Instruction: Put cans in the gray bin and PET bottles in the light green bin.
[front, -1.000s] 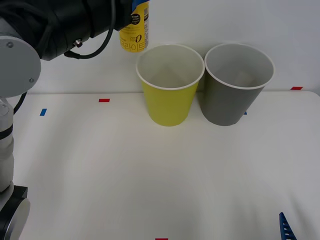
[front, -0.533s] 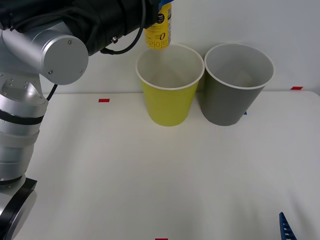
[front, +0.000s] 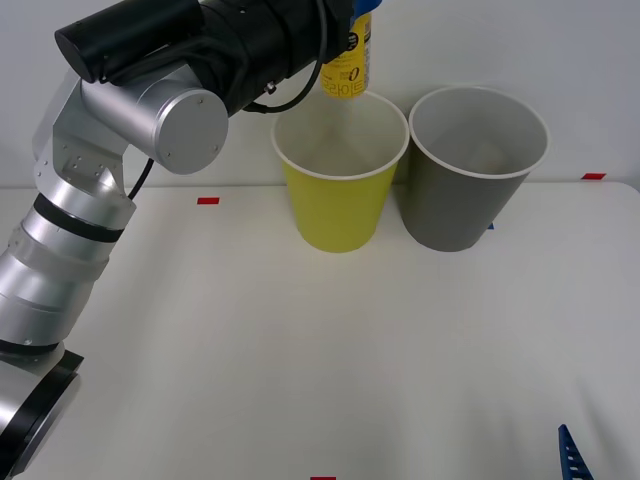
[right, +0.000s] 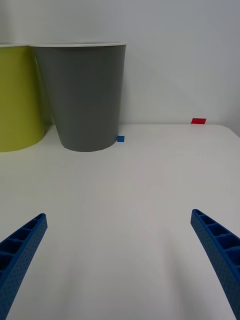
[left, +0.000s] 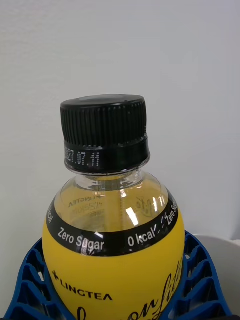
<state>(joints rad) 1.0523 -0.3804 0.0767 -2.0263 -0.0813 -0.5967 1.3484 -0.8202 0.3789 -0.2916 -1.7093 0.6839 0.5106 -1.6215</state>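
Nearest, at the front edge of the worktop (front: 330, 370): right gripper (right: 120, 260) parked low, jaws spread wide and empty, one blue fingertip (front: 572, 455) peeking into the front view's lower right corner. No cans or other bottles lying anywhere on the white surface. Farther back, side by side and nearly touching: light green bin (front: 340, 170) and gray bin (front: 475, 165), both upright against the wall. Above the green bin's far rim: left gripper (left: 112, 295), jaws closed around the PET bottle (front: 348, 62), bottle upright and not yet released. Judged progress: bottle carried to the correct bin, drop pending; nothing visible inside either bin from the front view, though the bottoms partly hidden. Only from the left wrist view: blue ribbed fingers (left: 30, 285) cupping the yellow label, black cap on top, amber neck, bin's white rim just beyond. Only from the right wrist view: outer walls of both bins seen low from the side, plus a blue marker (right: 120, 139) at the gray bin's foot.
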